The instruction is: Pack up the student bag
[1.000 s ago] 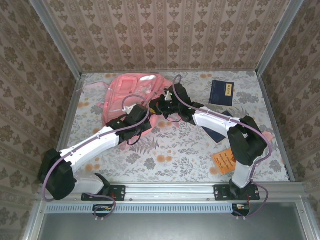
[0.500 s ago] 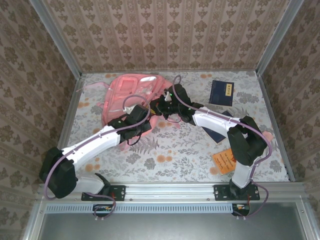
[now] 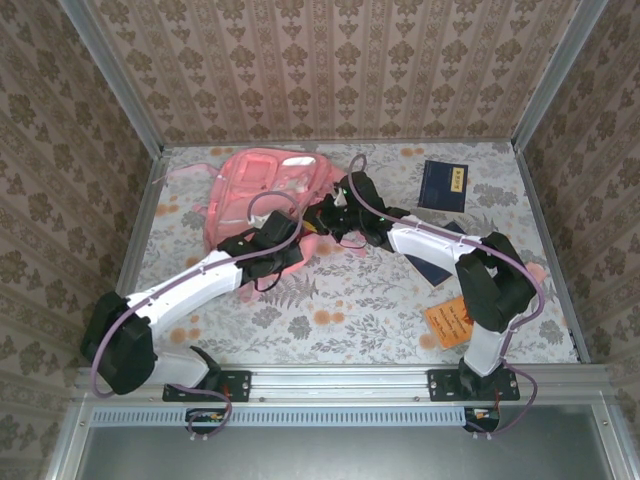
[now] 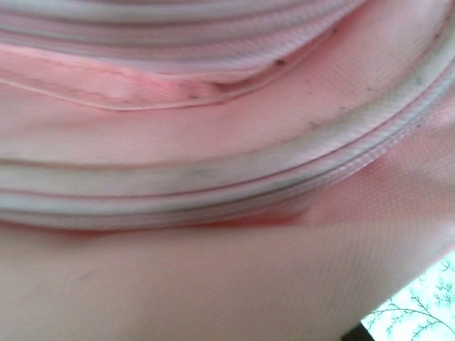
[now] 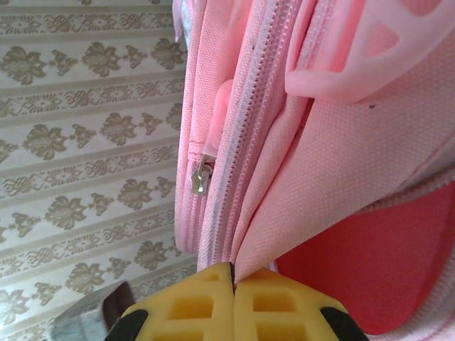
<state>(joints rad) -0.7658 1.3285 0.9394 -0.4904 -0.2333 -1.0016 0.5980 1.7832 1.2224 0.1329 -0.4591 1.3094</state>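
pink bag (image 5: 355,177) pinched: right pincer (image 5: 232,280); left pincer (image 3: 292,240) perhaps

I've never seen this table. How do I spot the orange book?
Find the flowery table, then the right arm's base at its near edge. Right beside that arm lies the orange book. It is bright orange, unlike the dark blue book farther back.

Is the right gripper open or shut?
Shut: the right gripper has its yellow pads pressed together on a fold of the pink backpack.
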